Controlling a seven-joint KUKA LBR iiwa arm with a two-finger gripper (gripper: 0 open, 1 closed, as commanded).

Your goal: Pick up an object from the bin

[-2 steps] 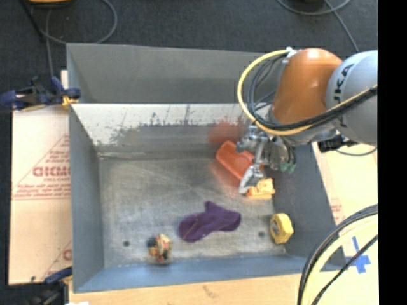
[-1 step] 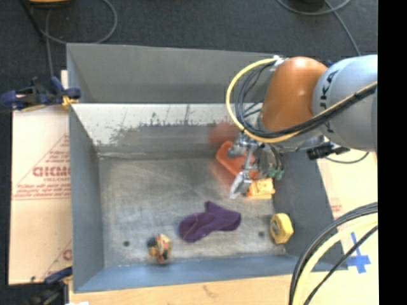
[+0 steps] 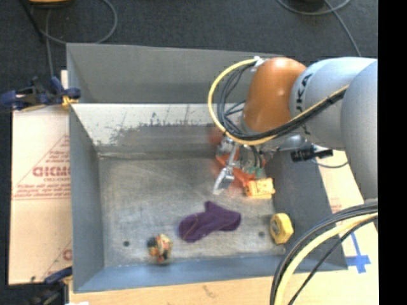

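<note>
The step in hand looks like the descent onto a target. The likeliest candidate is the small orange piece (image 3: 241, 175) lying toward the back right of the bin (image 3: 86, 189) floor, just beside the gripper (image 3: 223, 182). To do it well, the gripper should be centred over that piece before it closes. A yellow block (image 3: 261, 188) sits touching or nearly touching the piece on its right (I cannot tell which), so a skewed approach could drag both or nudge the piece against the back wall. A straight vertical drop, then a closure across the narrower side, seems the safest choice. The other things lie well apart and should not interfere: a purple cloth (image 3: 210, 223) crumpled at the middle front, a yellow tape measure (image 3: 281, 227) at the front right, and a speckled ball (image 3: 160, 248) near the front wall.

The pincer hangs low beneath the arm's orange cover (image 3: 273, 94), close to the floor. I cannot tell whether it is spread or pressed together, nor whether it pinches or merely touches the orange piece
</note>
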